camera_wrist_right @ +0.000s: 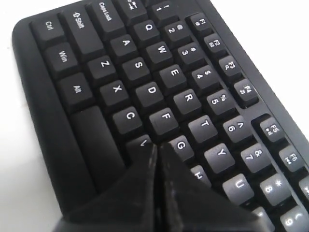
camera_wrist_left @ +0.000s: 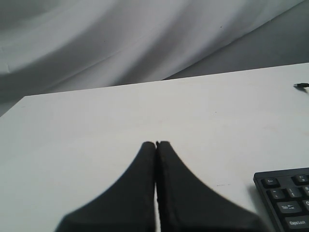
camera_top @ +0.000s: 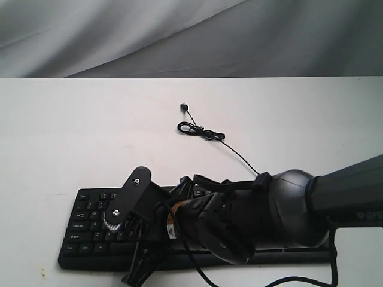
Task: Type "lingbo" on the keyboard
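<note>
Likely robot lab bench: plain white table (camera_top: 72,119), wrinkled grey cloth backdrop (camera_top: 179,36) hung behind.

A white table (camera_top: 90,137) with a plain matte top fills the lower part of the exterior view, its far edge running straight across. Behind that edge hangs a grey cloth backdrop (camera_top: 179,36), loosely draped, with soft folds slanting across it and a paler band towards the upper left. The left wrist view shows the same pale tabletop meeting the creased grey cloth along its far edge
</note>
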Tool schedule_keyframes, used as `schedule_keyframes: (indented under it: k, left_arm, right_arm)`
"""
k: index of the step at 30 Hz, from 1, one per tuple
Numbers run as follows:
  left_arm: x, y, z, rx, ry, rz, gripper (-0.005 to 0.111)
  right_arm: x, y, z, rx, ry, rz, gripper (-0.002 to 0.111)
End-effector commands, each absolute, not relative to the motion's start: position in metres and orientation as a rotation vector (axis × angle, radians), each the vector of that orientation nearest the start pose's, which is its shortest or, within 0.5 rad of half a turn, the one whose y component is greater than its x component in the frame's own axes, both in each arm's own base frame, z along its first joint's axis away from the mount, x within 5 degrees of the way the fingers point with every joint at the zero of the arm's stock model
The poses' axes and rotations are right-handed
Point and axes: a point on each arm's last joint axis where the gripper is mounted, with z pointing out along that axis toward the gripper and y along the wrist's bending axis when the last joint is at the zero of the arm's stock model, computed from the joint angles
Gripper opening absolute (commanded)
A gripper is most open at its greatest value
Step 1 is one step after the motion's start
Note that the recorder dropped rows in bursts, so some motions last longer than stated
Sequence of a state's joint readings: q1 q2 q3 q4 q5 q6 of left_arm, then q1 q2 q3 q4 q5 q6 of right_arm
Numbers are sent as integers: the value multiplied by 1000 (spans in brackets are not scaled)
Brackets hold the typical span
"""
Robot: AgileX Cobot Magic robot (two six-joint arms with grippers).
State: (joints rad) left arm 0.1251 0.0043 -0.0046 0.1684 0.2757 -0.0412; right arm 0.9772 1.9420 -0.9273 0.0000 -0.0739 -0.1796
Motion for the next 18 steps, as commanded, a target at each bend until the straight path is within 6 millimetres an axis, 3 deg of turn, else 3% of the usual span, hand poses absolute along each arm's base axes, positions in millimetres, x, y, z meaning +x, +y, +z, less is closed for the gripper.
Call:
schedule_keyframes:
  k: [1, 7, 18]
  left_arm:
    - [54, 10, 189, -34, 1750, 208, 0]
    - [54, 10, 189, -34, 1750, 208, 0]
    - [54, 10, 189, -34, 1750, 208, 0]
  right_arm:
    - [205, 305, 116, -1342, 2044, 361, 0]
    - [205, 304, 108, -1354, 2067, 350, 0]
    - [205, 304, 116, -1343, 2050, 358, 0]
